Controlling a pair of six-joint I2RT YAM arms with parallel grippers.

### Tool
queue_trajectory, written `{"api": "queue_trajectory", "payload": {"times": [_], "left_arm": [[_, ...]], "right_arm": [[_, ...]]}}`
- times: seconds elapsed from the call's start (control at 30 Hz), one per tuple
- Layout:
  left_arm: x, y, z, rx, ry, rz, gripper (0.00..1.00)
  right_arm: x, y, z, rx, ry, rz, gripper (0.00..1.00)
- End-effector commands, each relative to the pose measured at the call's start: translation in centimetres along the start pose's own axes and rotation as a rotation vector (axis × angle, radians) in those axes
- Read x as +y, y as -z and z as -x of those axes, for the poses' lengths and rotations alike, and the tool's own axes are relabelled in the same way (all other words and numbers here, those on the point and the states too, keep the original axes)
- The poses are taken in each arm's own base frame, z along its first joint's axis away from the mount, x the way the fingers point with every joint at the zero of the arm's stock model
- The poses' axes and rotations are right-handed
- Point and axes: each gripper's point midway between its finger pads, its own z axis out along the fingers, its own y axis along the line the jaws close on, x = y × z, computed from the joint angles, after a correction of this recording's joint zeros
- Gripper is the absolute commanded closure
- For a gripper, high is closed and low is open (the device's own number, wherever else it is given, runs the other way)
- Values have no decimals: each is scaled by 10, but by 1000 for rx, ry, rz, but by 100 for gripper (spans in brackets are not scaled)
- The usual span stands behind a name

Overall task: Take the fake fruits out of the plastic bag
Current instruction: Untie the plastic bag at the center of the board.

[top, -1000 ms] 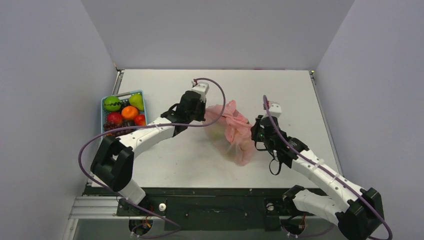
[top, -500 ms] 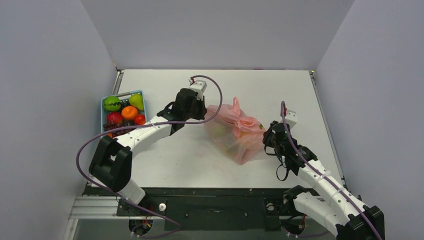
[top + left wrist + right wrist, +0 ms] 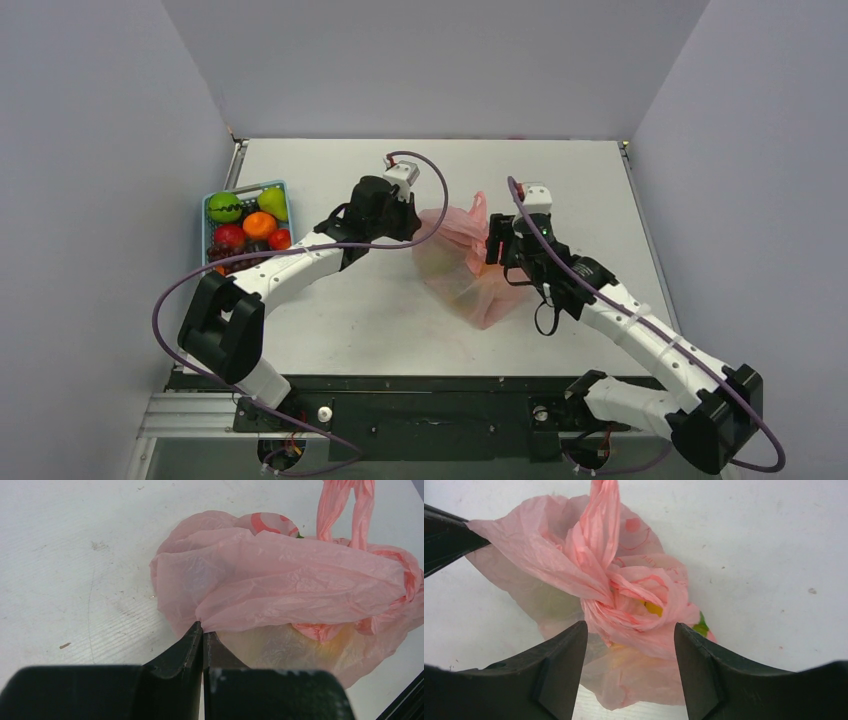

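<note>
The pink plastic bag (image 3: 462, 272) lies mid-table, its handles knotted on top. My left gripper (image 3: 412, 222) is shut on a fold of the bag's left edge (image 3: 220, 615), fingertips pinched together (image 3: 202, 628). My right gripper (image 3: 494, 250) hovers open just above the bag's knot (image 3: 634, 592), one finger (image 3: 569, 650) on either side of the twisted plastic and touching nothing. The fake fruits are inside the bag and mostly hidden. Only a yellow patch (image 3: 653, 608) and a bit of green (image 3: 700, 626) show through.
A light-blue basket (image 3: 245, 188) stands at the table's left edge, holding a green ball with a zigzag stripe (image 3: 224, 207) and other toy fruit. Grey walls close in on the left, right and back of the table.
My right gripper went from shut to open. It swung right, away from the bag, then came back left over the knot. The left gripper kept its hold on the bag.
</note>
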Motion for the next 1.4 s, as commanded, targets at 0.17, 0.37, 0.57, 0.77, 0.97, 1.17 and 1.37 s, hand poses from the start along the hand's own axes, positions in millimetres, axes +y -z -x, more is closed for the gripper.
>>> {"api": "queue_trajectory", "payload": {"times": [0.17, 0.37, 0.57, 0.77, 0.97, 1.17, 1.37], "left_arm": [[-13, 1, 26, -71, -20, -60, 100], [-12, -1, 28, -68, -18, -51, 100], [-7, -1, 21, -40, -15, -29, 100], [0, -1, 21, -38, -17, 11, 100], [11, 2, 25, -45, 0, 51, 100], [18, 7, 33, -67, 35, 47, 100], [-2, 8, 37, -51, 29, -63, 100]], "right_arm": [[41, -29, -7, 82, 175, 98, 40], [29, -34, -7, -1, 265, -151, 40], [4, -39, 0, -88, 311, -425, 54], [6, -26, 13, -176, 202, -357, 86], [-33, 8, 23, -324, -99, -243, 100], [-78, 31, 19, -474, -596, -19, 100], [-83, 19, 6, -377, -562, -31, 100]]}}
